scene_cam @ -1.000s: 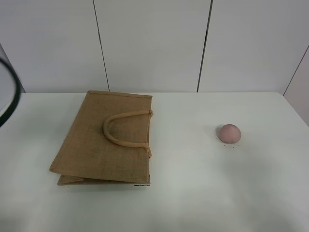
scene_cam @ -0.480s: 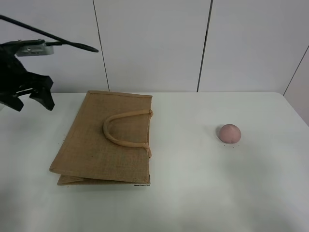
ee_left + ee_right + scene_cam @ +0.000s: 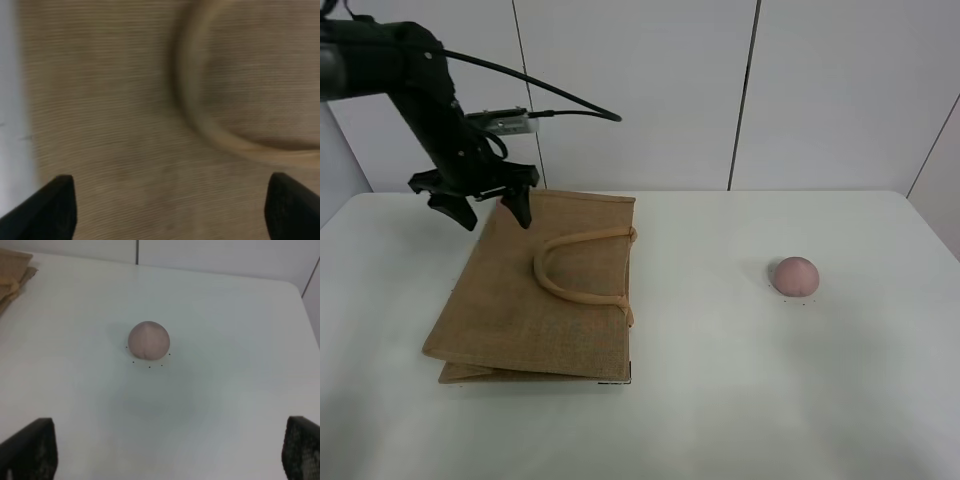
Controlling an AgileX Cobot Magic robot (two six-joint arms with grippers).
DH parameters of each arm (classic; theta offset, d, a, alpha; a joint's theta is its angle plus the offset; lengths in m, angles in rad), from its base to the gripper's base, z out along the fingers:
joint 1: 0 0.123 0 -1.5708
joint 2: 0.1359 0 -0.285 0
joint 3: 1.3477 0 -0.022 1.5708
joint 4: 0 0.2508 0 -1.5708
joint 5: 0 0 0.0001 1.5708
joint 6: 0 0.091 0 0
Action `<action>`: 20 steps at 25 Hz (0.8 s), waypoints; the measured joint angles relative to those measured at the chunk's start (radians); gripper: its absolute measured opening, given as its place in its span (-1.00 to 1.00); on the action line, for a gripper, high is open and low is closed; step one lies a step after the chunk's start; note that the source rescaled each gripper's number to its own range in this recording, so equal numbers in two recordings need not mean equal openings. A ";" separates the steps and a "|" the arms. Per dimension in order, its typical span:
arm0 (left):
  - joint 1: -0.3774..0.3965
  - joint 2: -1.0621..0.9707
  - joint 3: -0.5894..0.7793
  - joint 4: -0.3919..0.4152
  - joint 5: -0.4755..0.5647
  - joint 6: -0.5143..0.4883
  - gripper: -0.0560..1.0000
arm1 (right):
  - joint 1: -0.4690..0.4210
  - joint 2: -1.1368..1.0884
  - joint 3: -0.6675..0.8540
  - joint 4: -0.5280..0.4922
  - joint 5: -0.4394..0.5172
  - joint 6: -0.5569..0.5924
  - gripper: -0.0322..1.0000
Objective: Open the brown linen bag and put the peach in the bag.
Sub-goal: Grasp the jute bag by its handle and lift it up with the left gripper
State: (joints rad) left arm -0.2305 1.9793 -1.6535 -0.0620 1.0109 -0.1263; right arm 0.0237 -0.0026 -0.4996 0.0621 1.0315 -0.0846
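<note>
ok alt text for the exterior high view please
A black left gripper, open, hovers over the far corner of a brown linen bag lying flat on a white table. A small pink peach sits apart on the right.

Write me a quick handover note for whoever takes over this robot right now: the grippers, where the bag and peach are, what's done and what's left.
Left gripper: open, empty, above the far left corner of the bag.
Right gripper: open, empty, above the table, facing the peach but not touching it.
Bag: lying flat and closed on the left of the table, handle resting on top.
Peach: on the table to the right, well apart from the bag.
Done: nothing yet.
Left: open the bag, pick up the peach, put it inside.
</note>
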 joint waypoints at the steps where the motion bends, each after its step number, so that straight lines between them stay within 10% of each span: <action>1: -0.016 0.015 -0.013 0.000 0.001 -0.007 0.99 | 0.000 0.000 0.000 0.000 0.000 0.000 1.00; 20: -0.070 0.208 -0.071 0.032 -0.107 -0.041 0.98 | 0.000 0.000 0.000 0.000 0.000 0.000 1.00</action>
State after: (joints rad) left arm -0.3008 2.1871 -1.7246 -0.0295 0.9035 -0.1675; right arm 0.0237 -0.0026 -0.4996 0.0621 1.0315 -0.0846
